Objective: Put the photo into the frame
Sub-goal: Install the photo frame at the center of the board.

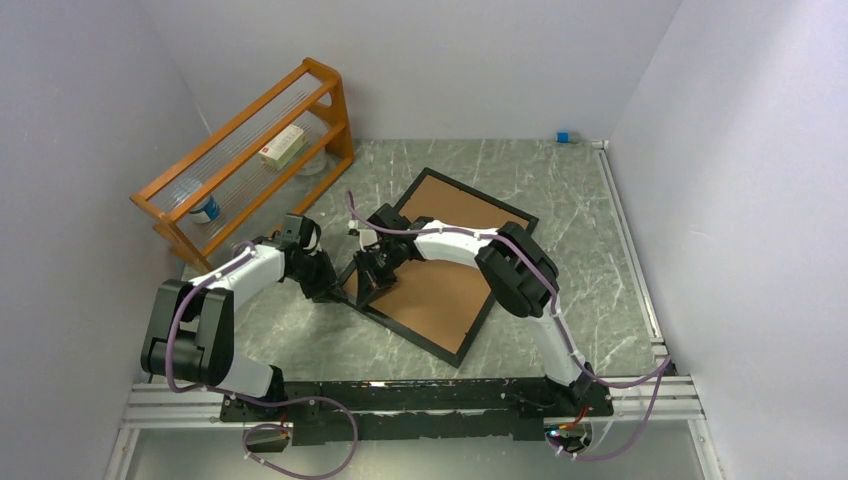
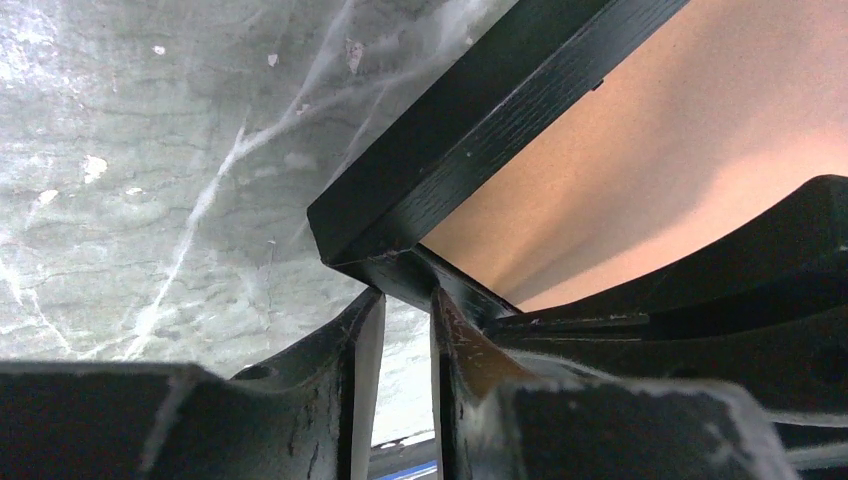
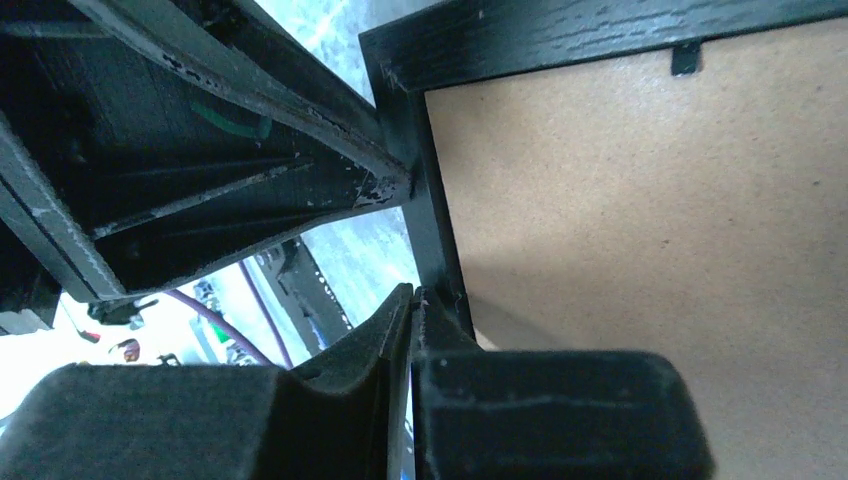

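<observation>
Frame (image 2: pixel 470 140) face down, brown backing board (image 1: pixel 445 300) uppermost, long axis slanting from far right to near left; photo not in view; left corner of frame lies just ahead of both tools; left gripper (image 2: pixel 405 300) meets it from outside, jaws a narrow slit apart, grip not determinable; right gripper (image 3: pixel 413 295) reaches across the board, fingers pressed almost together against the black rail; grey marbled table (image 1: pixel 560 270), orange rack (image 1: pixel 250 150) far left, pale walls.
</observation>
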Controlling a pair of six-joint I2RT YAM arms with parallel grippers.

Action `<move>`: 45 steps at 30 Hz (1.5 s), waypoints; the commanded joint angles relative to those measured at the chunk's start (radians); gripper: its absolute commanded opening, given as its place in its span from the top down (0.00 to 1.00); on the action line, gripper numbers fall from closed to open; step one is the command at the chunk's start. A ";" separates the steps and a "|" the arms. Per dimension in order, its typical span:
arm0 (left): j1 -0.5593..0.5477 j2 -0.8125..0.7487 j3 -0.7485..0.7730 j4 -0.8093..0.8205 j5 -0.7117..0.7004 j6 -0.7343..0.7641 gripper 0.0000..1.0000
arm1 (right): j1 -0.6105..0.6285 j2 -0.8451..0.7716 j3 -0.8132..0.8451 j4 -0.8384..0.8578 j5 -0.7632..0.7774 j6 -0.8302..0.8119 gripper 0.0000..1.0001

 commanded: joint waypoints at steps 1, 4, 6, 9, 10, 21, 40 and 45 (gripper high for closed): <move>-0.002 0.028 -0.030 -0.024 -0.114 0.024 0.73 | -0.012 0.029 0.039 -0.040 0.119 -0.040 0.92; -0.002 0.025 -0.033 -0.029 -0.117 0.027 0.75 | -0.028 0.034 0.028 -0.035 0.148 -0.029 0.91; -0.002 0.025 -0.035 -0.026 -0.114 0.029 0.76 | -0.040 0.035 0.022 -0.026 0.146 -0.026 0.90; -0.002 0.025 -0.034 -0.023 -0.113 0.032 0.76 | -0.047 0.049 0.041 -0.047 0.152 -0.042 0.90; -0.002 0.026 -0.033 -0.024 -0.113 0.033 0.76 | -0.047 0.056 0.048 -0.059 0.158 -0.049 0.90; -0.002 0.028 -0.030 -0.024 -0.115 0.032 0.76 | -0.049 0.087 0.047 -0.103 0.290 -0.074 0.90; -0.002 0.032 -0.020 -0.027 -0.110 0.039 0.77 | -0.072 0.096 0.034 -0.121 0.464 -0.120 0.88; -0.002 0.024 -0.017 -0.020 -0.096 0.039 0.76 | -0.071 0.003 0.016 -0.088 0.467 -0.101 0.82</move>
